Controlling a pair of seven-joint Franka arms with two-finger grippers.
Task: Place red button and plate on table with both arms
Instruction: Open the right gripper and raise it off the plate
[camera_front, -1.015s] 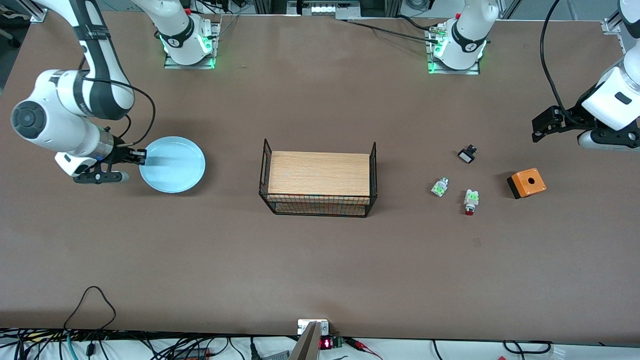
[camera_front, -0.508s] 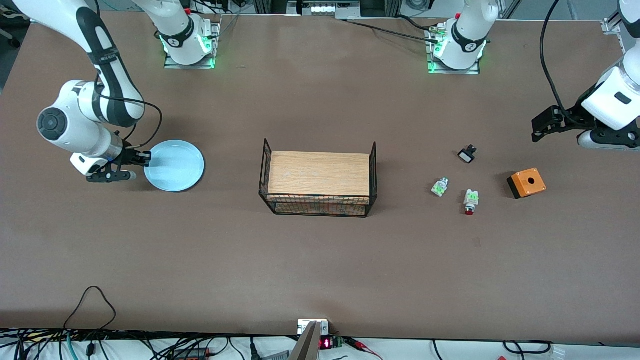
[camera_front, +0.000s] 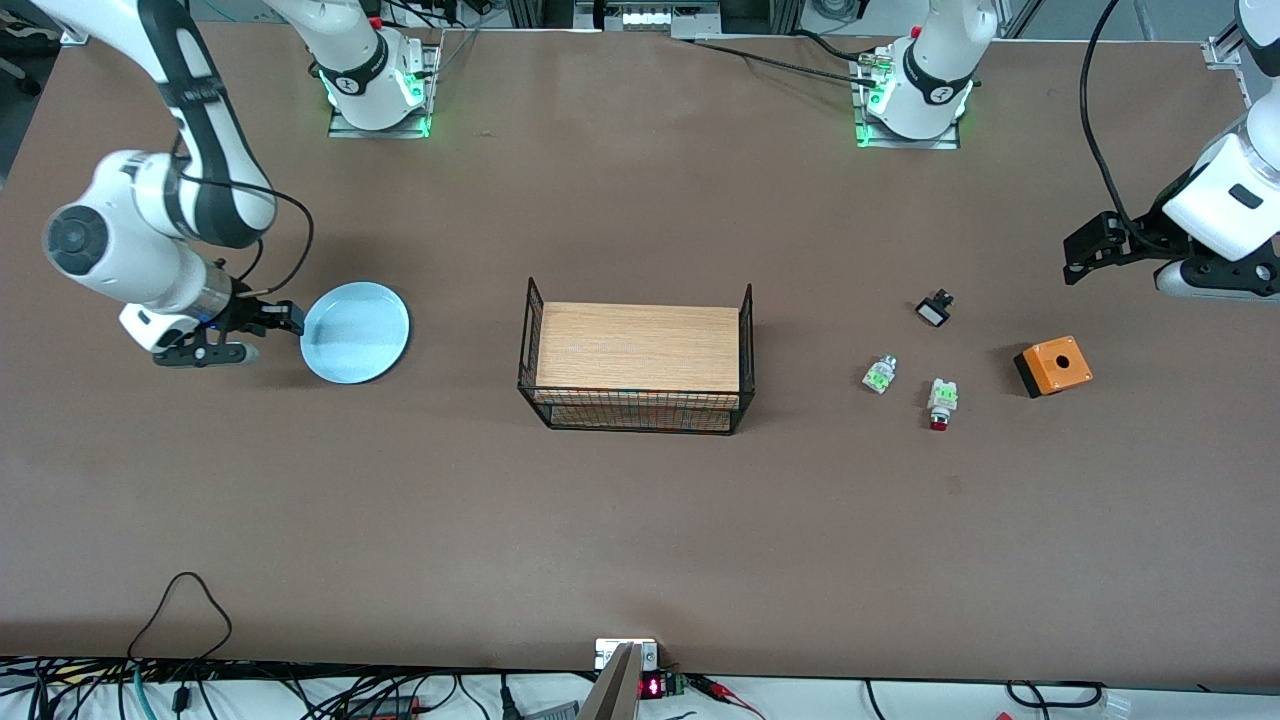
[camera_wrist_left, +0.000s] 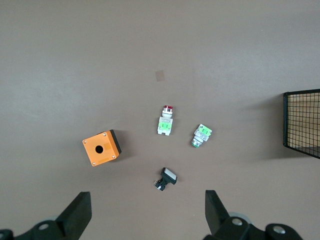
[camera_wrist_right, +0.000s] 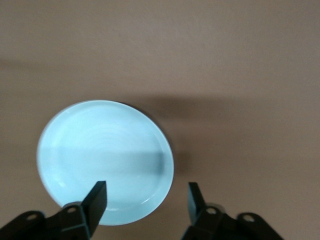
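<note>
Red button (camera_front: 940, 404) lies on table (camera_front: 640, 520) near orange box (camera_front: 1053, 366), placed. Light-blue plate (camera_front: 356, 332) flat on table toward right arm's end, released; right gripper (camera_front: 285, 318) at its rim, fingers apart. Left gripper (camera_wrist_left: 147, 212) waits, spread wide. Looks done.
</note>
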